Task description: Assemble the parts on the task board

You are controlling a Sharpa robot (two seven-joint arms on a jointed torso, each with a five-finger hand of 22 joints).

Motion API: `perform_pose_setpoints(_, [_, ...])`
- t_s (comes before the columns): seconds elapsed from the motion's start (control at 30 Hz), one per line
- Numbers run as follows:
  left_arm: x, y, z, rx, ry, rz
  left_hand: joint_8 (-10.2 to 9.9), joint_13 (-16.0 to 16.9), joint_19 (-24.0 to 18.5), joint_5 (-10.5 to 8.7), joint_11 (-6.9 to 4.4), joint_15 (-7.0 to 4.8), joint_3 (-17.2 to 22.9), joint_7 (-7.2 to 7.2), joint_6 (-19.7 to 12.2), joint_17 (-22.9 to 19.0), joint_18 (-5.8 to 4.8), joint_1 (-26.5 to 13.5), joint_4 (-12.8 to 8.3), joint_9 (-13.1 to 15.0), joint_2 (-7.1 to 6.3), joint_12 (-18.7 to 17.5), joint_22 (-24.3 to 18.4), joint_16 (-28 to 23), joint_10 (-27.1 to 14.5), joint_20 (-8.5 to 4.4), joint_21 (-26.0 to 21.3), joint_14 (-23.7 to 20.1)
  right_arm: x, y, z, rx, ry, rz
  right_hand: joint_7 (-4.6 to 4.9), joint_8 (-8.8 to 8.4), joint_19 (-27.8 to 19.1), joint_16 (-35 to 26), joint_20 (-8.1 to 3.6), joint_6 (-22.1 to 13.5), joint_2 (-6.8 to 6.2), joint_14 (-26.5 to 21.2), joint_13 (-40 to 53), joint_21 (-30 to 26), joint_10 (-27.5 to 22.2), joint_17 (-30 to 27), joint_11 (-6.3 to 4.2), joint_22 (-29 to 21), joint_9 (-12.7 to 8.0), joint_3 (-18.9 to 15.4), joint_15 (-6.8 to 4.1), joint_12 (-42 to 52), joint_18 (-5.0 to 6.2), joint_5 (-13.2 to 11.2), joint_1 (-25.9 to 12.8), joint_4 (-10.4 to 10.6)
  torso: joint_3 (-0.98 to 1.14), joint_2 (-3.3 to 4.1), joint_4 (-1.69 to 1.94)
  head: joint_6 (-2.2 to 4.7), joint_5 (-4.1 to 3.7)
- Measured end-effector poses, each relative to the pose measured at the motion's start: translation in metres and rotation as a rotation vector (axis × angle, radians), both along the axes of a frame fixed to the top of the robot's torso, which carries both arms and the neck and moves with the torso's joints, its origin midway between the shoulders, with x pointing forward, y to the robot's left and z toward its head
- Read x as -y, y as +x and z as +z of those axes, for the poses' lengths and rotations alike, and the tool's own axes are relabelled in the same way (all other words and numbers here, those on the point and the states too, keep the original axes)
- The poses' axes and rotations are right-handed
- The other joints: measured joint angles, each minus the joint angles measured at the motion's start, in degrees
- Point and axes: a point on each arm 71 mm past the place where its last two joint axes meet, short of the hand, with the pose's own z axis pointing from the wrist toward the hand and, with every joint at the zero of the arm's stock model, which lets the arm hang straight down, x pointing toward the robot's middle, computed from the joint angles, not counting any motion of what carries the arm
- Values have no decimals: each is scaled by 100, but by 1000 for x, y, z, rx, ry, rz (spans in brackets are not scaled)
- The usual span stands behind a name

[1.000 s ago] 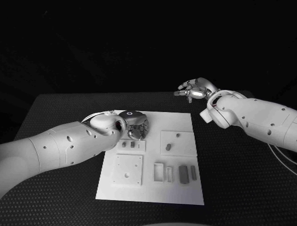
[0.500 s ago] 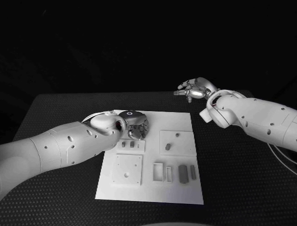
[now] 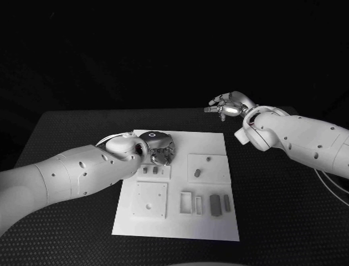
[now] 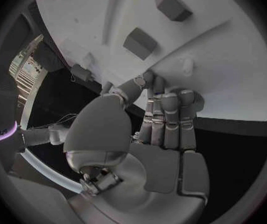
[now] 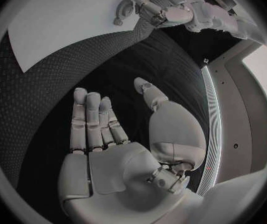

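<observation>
My left hand [image 3: 158, 147] hovers over the task board's [image 3: 183, 221] far corner, fingers together, holding nothing I can see, ready to pick parts; my right hand [image 3: 229, 107] waits open beyond it.

The left hand [image 3: 160, 147] crowds the task board [image 3: 214, 138] at its far-left corner — the near half lies open.

Black table [image 3: 62, 166], textured surface. White task board [image 3: 214, 221] at its middle, with raised square plates and slots. Small grey parts [image 3: 215, 204] lying or standing on the board, several near its right half. Left hand [image 3: 160, 148] lowered over the board's far left corner, fingers curled down. Right hand [image 3: 229, 106] raised beyond the board's far right corner, off the board, fingers apart, holding nothing.
</observation>
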Motion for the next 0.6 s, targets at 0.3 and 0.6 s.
perform_pose_setpoints(0.3, [-14,1,6,10,-56,32,11,27,62,-2,-7,-15,18,-18,27,-27,-3,-19,-18,6,34,0,0,0,50,-21,12,65,2,0,0,0,-1,-3,0,-1,0,22,0,0,0,0,-5,0,0,-2,0,1,-5,0,0,0,-4,0,0,0,0,-3,4,30,4])
perform_pose_setpoints(0.6, [-19,3,27,25,-147,56,8,43,82,1,-27,-34,17,-18,30,-42,-1,-19,-19,8,34,-1,4,22,69,-40,22,125,2,0,0,0,-2,-5,0,-1,0,22,0,0,0,-11,-5,0,0,-8,0,1,-5,0,11,-1,-35,0,0,0,-3,-3,7,59,14])
